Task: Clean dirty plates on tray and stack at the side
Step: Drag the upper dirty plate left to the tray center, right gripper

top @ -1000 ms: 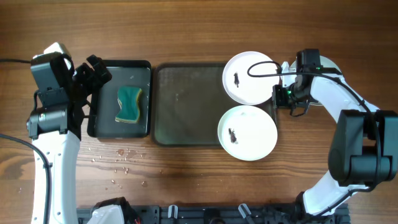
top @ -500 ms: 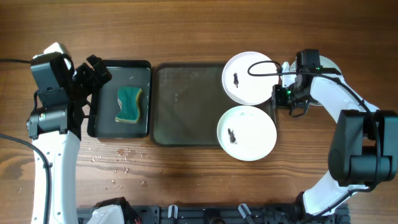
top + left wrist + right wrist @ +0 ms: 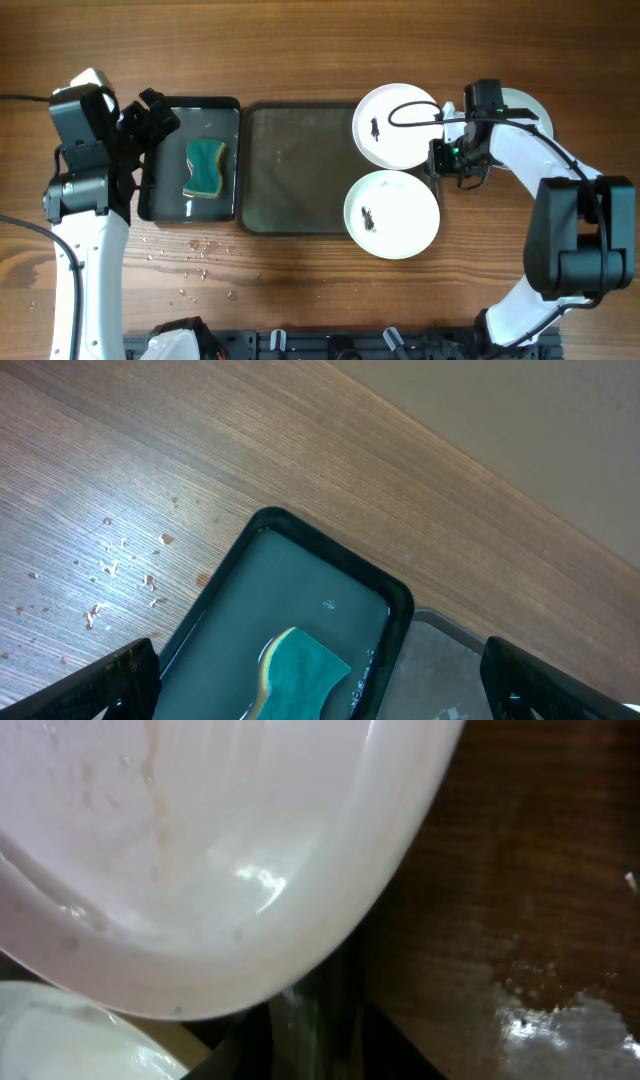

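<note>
We see a wooden desk [image 3: 320, 40] carrying everything. The large grey-green tray [image 3: 295, 165] lies at its middle, and just beside it on the left is a narrower glossy black tray [image 3: 228, 112]. Two white plates sit at the big tray's right end, each partly over its rim and partly over the desk. The upper plate [image 3: 400, 140] is at the far corner and the lower plate [image 3: 405, 220] at the near one, their edges almost touching. A third plate [image 3: 530, 102] shows farther right, mostly hidden by the right arm. A green sponge [image 3: 205, 167] with a yellow side lies in the black tray. The left fingers [image 3: 115, 680] hover above that tray's left edge, spread wide with nothing between them. The right fingers [image 3: 445, 160] sit against the upper plate's right rim; we cannot tell whether they grip it. Each of the two plates bears a small black smear [image 3: 372, 127]. Pale crumbs [image 3: 195, 255] dot the desk near the black tray.
</note>
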Available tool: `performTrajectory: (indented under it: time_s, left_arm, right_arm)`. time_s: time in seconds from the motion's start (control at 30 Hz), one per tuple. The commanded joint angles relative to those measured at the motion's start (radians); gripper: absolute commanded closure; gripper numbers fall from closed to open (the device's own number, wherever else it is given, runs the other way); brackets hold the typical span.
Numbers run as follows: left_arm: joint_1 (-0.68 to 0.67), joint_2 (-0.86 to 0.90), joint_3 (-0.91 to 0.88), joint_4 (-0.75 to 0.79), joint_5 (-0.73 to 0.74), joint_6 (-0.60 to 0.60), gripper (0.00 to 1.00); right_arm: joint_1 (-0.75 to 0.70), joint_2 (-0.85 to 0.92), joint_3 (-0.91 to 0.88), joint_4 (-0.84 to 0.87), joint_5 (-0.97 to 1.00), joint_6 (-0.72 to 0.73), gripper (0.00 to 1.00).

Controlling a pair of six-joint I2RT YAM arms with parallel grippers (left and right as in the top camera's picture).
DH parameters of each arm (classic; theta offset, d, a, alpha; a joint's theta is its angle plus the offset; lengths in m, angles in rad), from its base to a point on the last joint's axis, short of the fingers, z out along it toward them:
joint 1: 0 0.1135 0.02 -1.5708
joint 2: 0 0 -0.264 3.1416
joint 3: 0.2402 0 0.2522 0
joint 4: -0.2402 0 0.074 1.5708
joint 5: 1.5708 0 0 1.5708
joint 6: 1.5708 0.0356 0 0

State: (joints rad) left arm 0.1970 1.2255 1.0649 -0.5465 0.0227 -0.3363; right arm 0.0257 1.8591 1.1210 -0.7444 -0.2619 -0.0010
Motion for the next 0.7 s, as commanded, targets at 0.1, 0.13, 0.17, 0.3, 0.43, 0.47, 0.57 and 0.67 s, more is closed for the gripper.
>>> performTrajectory:
  time_s: [0.1, 0.13, 0.17, 0.3, 0.43, 0.47, 0.57, 0.67]
  left_arm:
    - [0.004, -0.002, 0.007, 0.000, -0.010, -0.012, 0.00]
    - [0.004, -0.002, 0.007, 0.000, -0.010, -0.012, 0.00]
    - [0.004, -0.002, 0.007, 0.000, -0.010, -0.012, 0.00]
    - [0.004, -0.002, 0.007, 0.000, -0.010, -0.012, 0.00]
    - [0.004, -0.002, 0.007, 0.000, -0.010, -0.012, 0.00]
    - [0.004, -0.002, 0.007, 0.000, -0.010, -0.012, 0.00]
    - [0.004, -0.002, 0.007, 0.000, -0.010, -0.012, 0.00]
    - [0.004, -0.002, 0.007, 0.000, -0.010, -0.012, 0.00]
  right_arm:
    - [0.003, -0.014, 0.204, -0.223, -0.006, -0.052, 0.57]
    - [0.003, -0.020, 0.232, -0.244, 0.003, -0.051, 0.56]
    - [0.003, -0.027, 0.251, -0.249, 0.014, -0.052, 0.56]
    - [0.003, -0.053, 0.267, -0.160, 0.113, -0.051, 0.57]
    - [0.003, -0.048, 0.245, -0.039, 0.192, -0.054, 0.61]
    - [0.003, -0.048, 0.236, -0.019, 0.192, -0.058, 0.61]
    - [0.003, -0.044, 0.187, 0.065, 0.188, -0.082, 0.61]
    - [0.003, -0.031, 0.139, 0.138, 0.187, -0.077, 0.67]
